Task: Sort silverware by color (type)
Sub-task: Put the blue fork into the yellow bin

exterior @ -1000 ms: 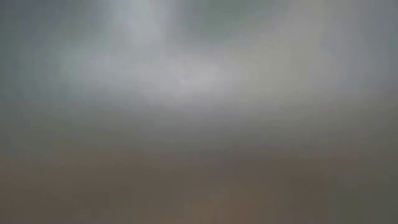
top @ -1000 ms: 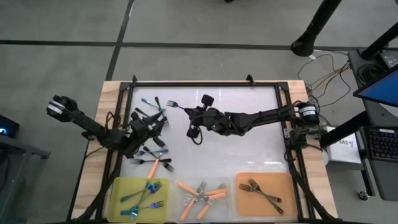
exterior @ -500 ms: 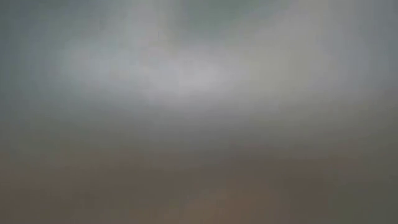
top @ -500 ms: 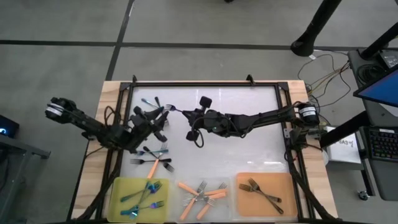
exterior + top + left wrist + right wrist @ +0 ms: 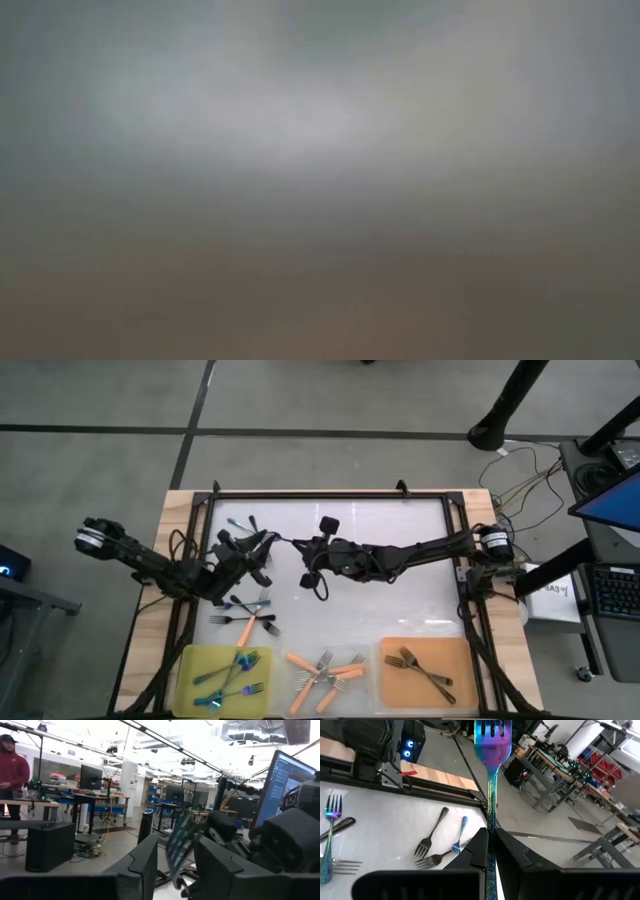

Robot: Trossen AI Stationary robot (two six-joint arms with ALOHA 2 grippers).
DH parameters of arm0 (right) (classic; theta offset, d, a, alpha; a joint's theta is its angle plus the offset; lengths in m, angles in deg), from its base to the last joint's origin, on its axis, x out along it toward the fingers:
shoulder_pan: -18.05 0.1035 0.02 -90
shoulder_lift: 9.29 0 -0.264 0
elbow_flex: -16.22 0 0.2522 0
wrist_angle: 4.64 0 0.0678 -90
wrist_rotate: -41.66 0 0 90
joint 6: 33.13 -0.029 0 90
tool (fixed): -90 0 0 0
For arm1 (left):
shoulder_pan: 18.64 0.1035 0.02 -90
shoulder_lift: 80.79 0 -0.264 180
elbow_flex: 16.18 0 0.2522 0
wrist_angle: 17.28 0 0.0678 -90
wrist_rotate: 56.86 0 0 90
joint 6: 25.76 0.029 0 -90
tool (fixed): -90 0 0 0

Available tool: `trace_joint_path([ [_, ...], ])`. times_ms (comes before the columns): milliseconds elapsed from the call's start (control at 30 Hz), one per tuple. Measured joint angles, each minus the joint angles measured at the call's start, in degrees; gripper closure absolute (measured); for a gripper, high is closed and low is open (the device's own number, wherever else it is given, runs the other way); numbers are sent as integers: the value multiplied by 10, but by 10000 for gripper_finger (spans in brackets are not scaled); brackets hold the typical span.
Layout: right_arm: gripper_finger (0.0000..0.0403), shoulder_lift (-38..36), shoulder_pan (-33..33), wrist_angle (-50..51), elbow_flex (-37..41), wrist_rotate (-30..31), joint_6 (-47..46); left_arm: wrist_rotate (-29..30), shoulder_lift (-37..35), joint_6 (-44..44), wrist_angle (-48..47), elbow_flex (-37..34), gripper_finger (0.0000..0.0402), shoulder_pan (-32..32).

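My right gripper [image 5: 300,545] reaches in from the table's right and is shut on an iridescent blue-teal fork [image 5: 280,538]. The fork's head [image 5: 493,745] points toward the table's left. My left gripper [image 5: 262,543] stands open at that head, and the tines [image 5: 180,837] show between its two fingers, nearer one of them. Loose forks [image 5: 245,608] lie on the white table below both grippers: iridescent, dark, and an orange-handled one [image 5: 246,628]. More lie at the far left [image 5: 240,523]. The low view shows only blur. My right gripper pinches the fork's handle [image 5: 491,822] between its two fingers. The fingers come in about level from the table's right, and the handle runs on forward past their ends. The fork is lifted clear of the table, about level. My left gripper: whether a finger [image 5: 215,865] touches the tines, I cannot tell.
Three trays line the near edge. A yellow-green one [image 5: 190,660] holds iridescent forks, a clear one [image 5: 300,700] orange-handled forks, and an orange one [image 5: 395,690] dark forks. A black frame [image 5: 320,495] rims the table. A person stands far off in the room [image 5: 12,770].
My left gripper has moved a little toward the table's far right and up, so that its fingers now stand on either side of the fork's head. My right gripper has stayed in place, shut on the fork.
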Motion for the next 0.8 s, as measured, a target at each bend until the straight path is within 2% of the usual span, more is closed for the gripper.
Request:
trace_joint_path([
  [333,390,0,2,-9,0,5,44,-1,3,-5,1,1,334,5],
  [533,390,0,2,-22,0,7,51,3,3,-1,1,1,393,6],
  [800,388,0,2,-25,0,7,46,8,2,5,2,0,400,6],
])
